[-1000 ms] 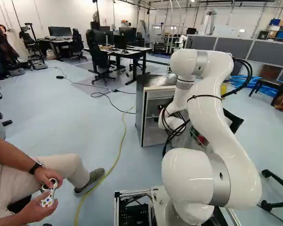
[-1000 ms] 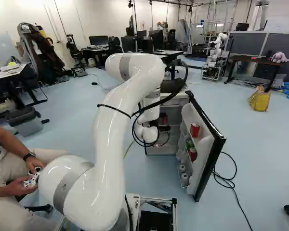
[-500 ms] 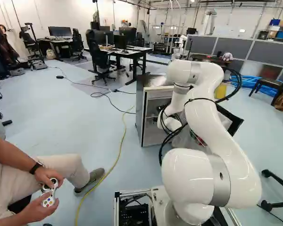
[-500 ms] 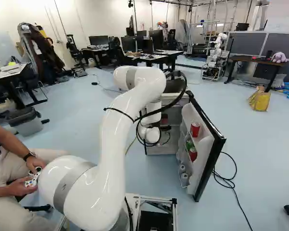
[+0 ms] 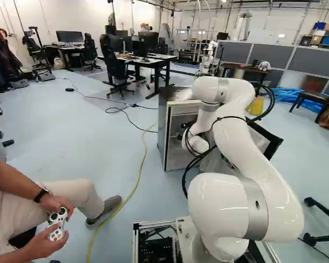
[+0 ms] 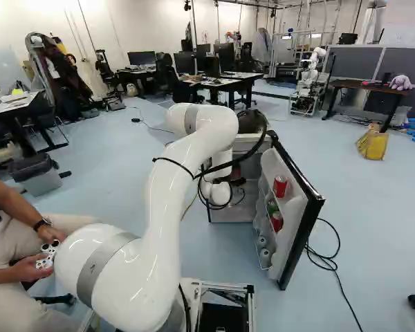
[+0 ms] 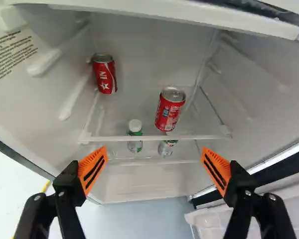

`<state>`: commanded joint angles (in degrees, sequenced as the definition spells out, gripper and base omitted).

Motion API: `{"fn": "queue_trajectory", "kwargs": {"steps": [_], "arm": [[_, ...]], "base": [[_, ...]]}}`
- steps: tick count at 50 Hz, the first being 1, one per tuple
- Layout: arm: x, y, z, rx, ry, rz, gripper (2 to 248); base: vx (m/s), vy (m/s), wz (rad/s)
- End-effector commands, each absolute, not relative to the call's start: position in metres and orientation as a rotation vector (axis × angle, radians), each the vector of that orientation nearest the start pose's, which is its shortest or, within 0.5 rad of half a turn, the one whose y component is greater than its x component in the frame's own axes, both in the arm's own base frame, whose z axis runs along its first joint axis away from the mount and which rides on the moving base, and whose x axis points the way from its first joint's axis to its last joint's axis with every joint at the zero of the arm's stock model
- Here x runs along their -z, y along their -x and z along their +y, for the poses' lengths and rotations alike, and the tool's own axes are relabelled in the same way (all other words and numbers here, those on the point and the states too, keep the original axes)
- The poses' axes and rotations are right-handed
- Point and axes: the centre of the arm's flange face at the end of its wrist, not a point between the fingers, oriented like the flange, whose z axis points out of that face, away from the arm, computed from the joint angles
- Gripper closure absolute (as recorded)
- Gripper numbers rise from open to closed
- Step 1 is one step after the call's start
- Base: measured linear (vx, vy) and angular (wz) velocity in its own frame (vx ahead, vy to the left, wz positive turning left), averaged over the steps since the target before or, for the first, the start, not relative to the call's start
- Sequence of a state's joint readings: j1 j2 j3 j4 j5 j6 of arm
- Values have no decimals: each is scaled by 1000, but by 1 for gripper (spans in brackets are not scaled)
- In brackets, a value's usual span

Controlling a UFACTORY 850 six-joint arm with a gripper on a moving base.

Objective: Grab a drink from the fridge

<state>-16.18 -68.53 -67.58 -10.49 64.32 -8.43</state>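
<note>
At the mouth of the open fridge [image 5: 163, 123], the hand [image 7: 154, 149] has its fingers spread, gripping nothing; this looks like the approach step. Two soda cans, one near the shelf's front [image 7: 170, 109] and one farther off [image 7: 104, 74], stand ahead on the glass shelf [image 7: 154, 138]. Next it should line up on one, reach in, then close. Only the wrist view clearly shows these cans; the right base view reveals drinks in the door [image 6: 301, 207], mostly hidden by the arm [image 5: 241, 139] in the left base view.
</note>
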Motion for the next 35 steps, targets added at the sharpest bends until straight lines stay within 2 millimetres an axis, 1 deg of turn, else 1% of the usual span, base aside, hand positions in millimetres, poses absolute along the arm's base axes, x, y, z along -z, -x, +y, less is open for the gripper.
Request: {"fn": "queue_trajectory", "kwargs": {"steps": [11, 12, 16, 17, 21, 22, 26, 27, 32, 33, 35], "arm": [[-39, -566, -149, 1721, 2779, -64, 3], [-39, -566, -149, 1721, 2779, -64, 12], [-39, -566, -149, 1721, 2779, -64, 12], [-39, -566, -149, 1721, 2779, -64, 25], [-39, -566, -149, 1721, 2779, -64, 25], [-39, -566, -149, 1721, 2779, -64, 37], [-39, -566, -149, 1721, 2779, -64, 37], [-39, -566, -149, 1721, 2779, -64, 49], [-39, -566, -149, 1721, 2779, -64, 49], [-39, -566, -149, 1721, 2779, -64, 61], [-39, -566, -149, 1721, 2779, -64, 61]], "base": [[0, 0, 0], [0, 0, 0], [0, 0, 0], [0, 0, 0], [0, 0, 0], [0, 0, 0], [0, 0, 0], [0, 0, 0], [0, 0, 0], [0, 0, 0], [0, 0, 0]]}}
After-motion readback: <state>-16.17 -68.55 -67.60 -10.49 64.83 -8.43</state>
